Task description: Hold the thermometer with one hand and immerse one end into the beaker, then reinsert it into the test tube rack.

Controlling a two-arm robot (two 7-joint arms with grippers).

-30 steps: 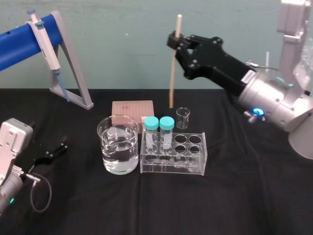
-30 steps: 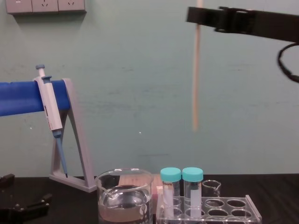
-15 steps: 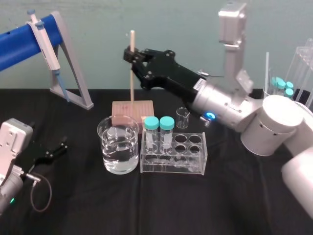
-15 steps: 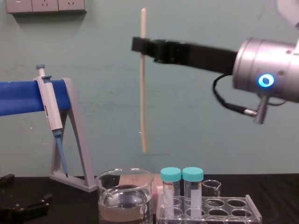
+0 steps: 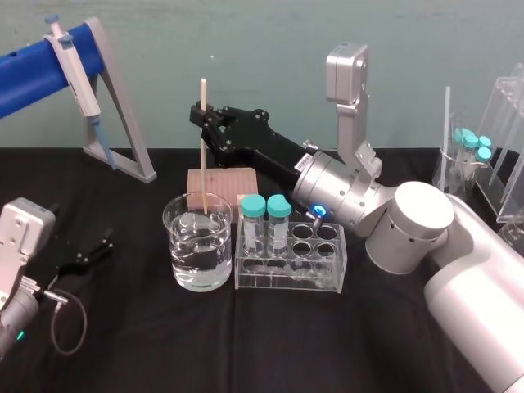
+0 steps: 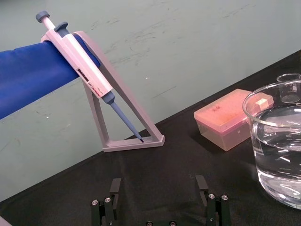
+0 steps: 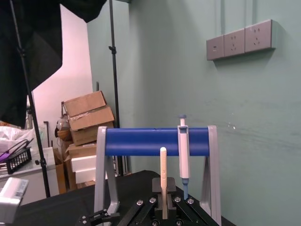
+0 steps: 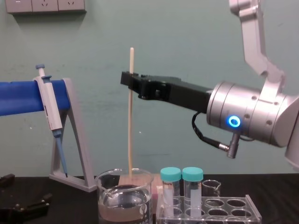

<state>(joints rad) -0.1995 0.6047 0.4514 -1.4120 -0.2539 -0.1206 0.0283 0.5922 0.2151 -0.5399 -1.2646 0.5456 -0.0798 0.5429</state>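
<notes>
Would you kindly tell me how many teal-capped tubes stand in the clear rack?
2. One teal-capped tube stands in the test tube rack, at the end nearest the beaker; the second tube stands beside it. The other holes look empty.

Teal wall [image 8: 187, 46], grey sockets [image 8: 45, 5], black tabletop [image 5: 246, 344]

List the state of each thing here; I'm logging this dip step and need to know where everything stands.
thermometer: upright, gripped on its upper part, lower end at the mouth of the beaker.
right gripper: shut on the thermometer, above the beaker.
left gripper: open, parked low on the robot's left.
beaker: upright, partly filled with clear liquid.
test tube rack: upright, two capped tubes in, other holes empty.
pipette: hanging on its stand.
</notes>
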